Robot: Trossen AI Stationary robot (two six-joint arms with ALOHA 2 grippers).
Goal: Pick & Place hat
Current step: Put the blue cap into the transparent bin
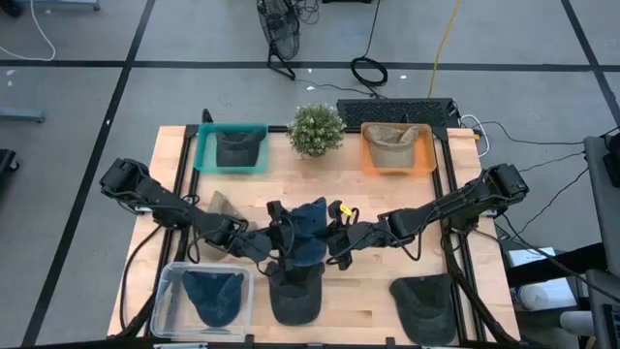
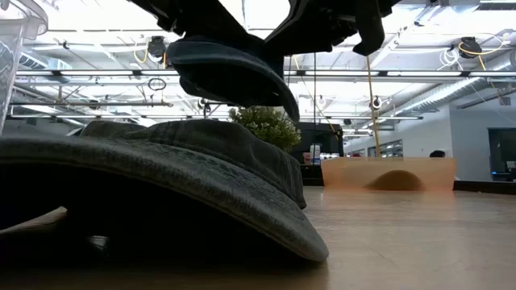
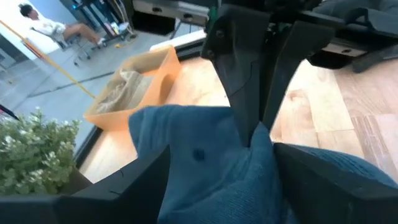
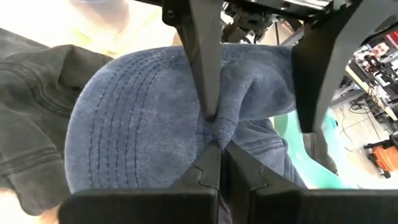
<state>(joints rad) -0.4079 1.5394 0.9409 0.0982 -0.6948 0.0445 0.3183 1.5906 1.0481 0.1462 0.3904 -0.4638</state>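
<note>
hat: the blue cloth cap [image 1: 310, 233] hangs between your two grippers, above the grey cap [image 1: 295, 296].
right gripper [image 1: 341, 244]: pinched tight on its cloth.
left gripper [image 1: 274, 237]: fingers spread, straddling its other side.

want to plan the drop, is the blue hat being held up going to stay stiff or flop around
Probably floppy: the blue hat bunches into folds where the right gripper pinches it shut. Its brim droops below the grip in the low view, so it may sag further on release. The left gripper stands open around the cloth, which looks soft, unlikely to slip.
</note>
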